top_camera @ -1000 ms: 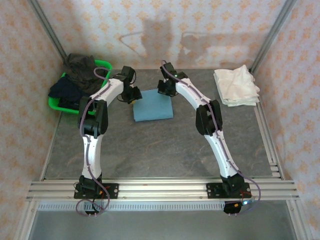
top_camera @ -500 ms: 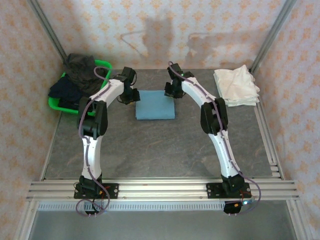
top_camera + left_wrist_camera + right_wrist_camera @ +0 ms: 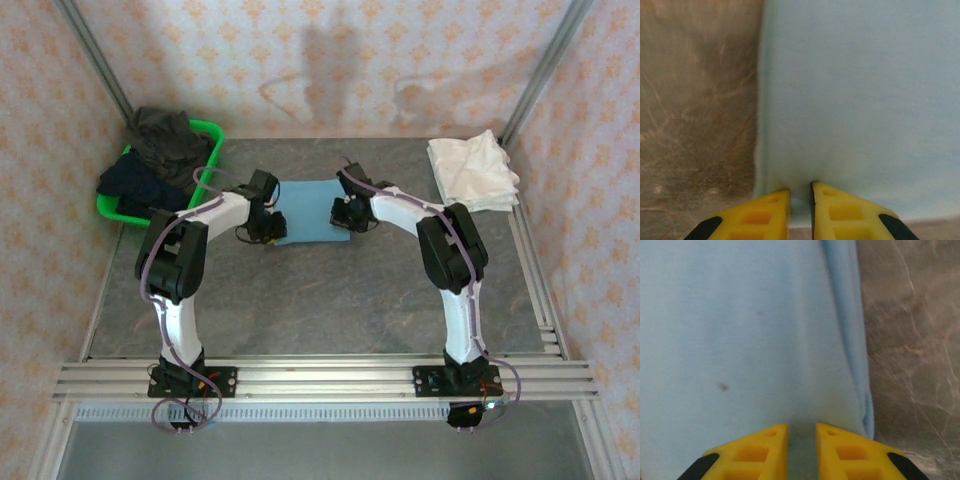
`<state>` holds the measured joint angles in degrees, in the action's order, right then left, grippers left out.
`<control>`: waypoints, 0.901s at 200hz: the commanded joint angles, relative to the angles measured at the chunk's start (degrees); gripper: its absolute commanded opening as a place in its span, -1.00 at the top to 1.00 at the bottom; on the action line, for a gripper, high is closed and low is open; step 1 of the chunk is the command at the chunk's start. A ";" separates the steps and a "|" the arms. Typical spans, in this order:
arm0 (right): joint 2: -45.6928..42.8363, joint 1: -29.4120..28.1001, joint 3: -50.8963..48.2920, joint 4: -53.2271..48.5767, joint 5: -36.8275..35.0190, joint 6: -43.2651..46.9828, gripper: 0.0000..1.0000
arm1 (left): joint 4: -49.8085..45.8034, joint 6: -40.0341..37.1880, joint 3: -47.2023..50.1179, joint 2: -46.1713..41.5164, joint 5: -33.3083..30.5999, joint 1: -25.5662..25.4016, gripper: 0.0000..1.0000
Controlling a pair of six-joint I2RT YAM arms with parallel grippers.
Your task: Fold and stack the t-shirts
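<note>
— Between your left tool (image 3: 800, 194) and right tool (image 3: 801, 427), mid-tabletop (image 3: 330, 290), lies the folded sky-blue t-shirt (image 3: 310, 203).
— Grips?
— Both slightly open at the cloth: left at its near-left corner, right at its near-right.

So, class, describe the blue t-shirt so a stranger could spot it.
On the grey table, look at the middle of the far half. The t-shirt lies there folded into a flat rectangle. It alone is sky blue; the far-right pile is cream-white.
</note>
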<state>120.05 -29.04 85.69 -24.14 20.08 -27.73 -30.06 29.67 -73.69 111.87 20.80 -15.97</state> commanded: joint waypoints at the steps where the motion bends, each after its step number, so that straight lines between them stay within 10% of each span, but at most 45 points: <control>1: -3.76 0.56 -3.94 3.63 -0.50 -1.68 0.57 | 2.80 0.53 2.15 -0.29 0.08 0.81 0.72; 93: -8.78 -5.58 -9.27 7.81 1.36 -1.02 0.51 | -3.52 -3.07 -1.19 -8.44 0.73 2.87 0.60; 180: -12.01 -1.68 -10.20 3.37 -3.41 -0.72 0.32 | -6.37 -3.92 -11.88 4.21 0.27 3.11 0.48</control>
<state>112.29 -32.53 74.06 -16.69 20.78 -29.85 -33.21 26.87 -84.44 113.51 22.06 -13.13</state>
